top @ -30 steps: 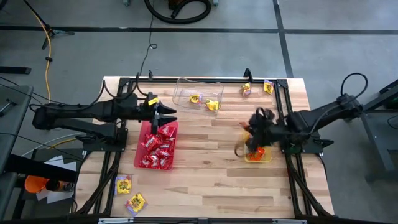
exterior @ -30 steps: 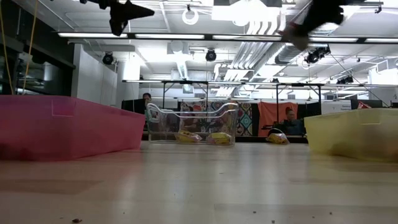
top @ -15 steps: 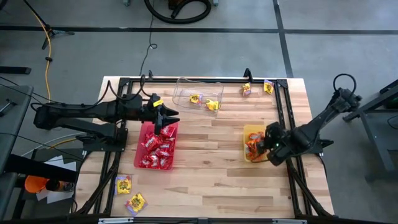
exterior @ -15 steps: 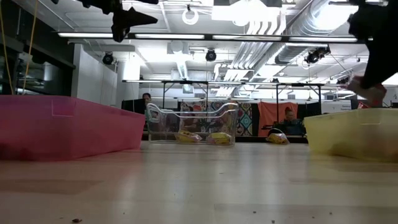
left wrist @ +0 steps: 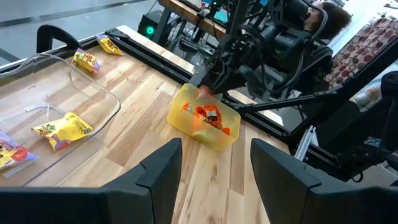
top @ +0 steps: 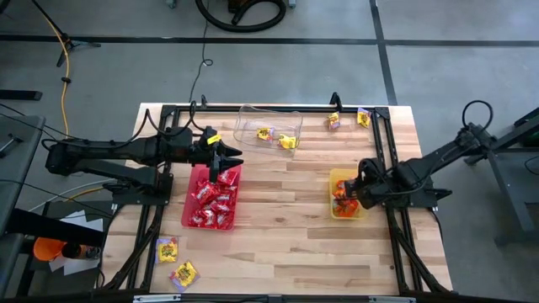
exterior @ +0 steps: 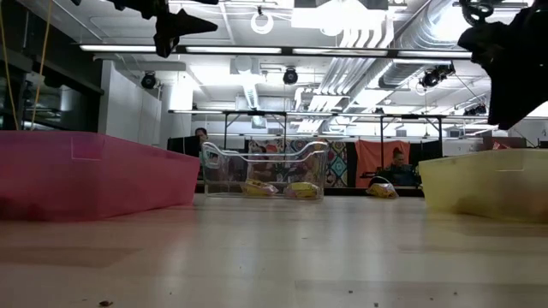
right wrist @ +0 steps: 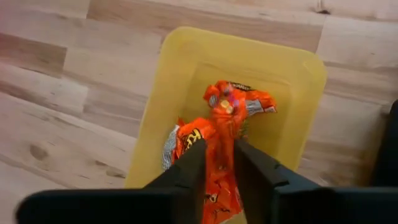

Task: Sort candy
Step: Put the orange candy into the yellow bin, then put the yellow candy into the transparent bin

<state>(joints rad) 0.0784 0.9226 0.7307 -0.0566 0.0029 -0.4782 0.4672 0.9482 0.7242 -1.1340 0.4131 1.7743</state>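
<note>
We release an orange candy [right wrist: 225, 109] from the right gripper [right wrist: 219, 163] over the yellow tray [right wrist: 161, 112]; it probably drops into the tray, while the left gripper [left wrist: 214, 171] waits open

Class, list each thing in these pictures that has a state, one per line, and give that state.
Left gripper: open, empty, above the red tray.
Right gripper: opening, releasing an orange candy, over the yellow tray.
Clear tray: upright, holding yellow candies.
</note>
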